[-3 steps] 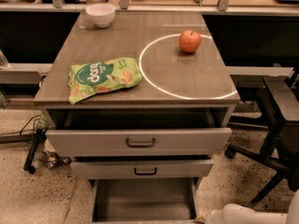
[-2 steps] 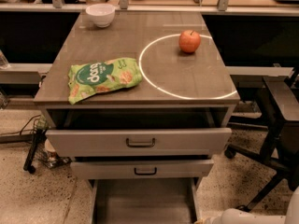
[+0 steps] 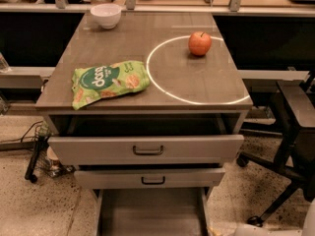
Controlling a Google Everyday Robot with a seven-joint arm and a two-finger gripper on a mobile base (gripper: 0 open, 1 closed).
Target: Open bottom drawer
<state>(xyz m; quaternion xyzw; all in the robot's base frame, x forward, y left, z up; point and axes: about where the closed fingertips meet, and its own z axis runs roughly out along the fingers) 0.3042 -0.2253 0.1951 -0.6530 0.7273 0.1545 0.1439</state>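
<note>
The grey three-drawer cabinet (image 3: 147,95) fills the middle of the camera view. The bottom drawer (image 3: 150,213) is pulled out toward me; its plain grey tray shows at the bottom edge, while its front and handle are cut off below the frame. The middle drawer (image 3: 150,178) stands slightly out and the top drawer (image 3: 147,149) further out, both with dark handles. Only a white piece of my arm (image 3: 258,228) shows at the bottom right, just right of the bottom drawer. The gripper itself is out of view below the frame edge.
On the cabinet top lie a green snack bag (image 3: 108,81), a red apple (image 3: 200,43) inside a white circle, and a white bowl (image 3: 106,14) at the back left. A black office chair (image 3: 290,146) stands at the right. Cables and a small stand (image 3: 37,154) lie at the left.
The white arm piece at the bottom right has sunk lower and shows less of itself. The bottom drawer has come slightly further out; the other drawers and the things on top have not moved.
</note>
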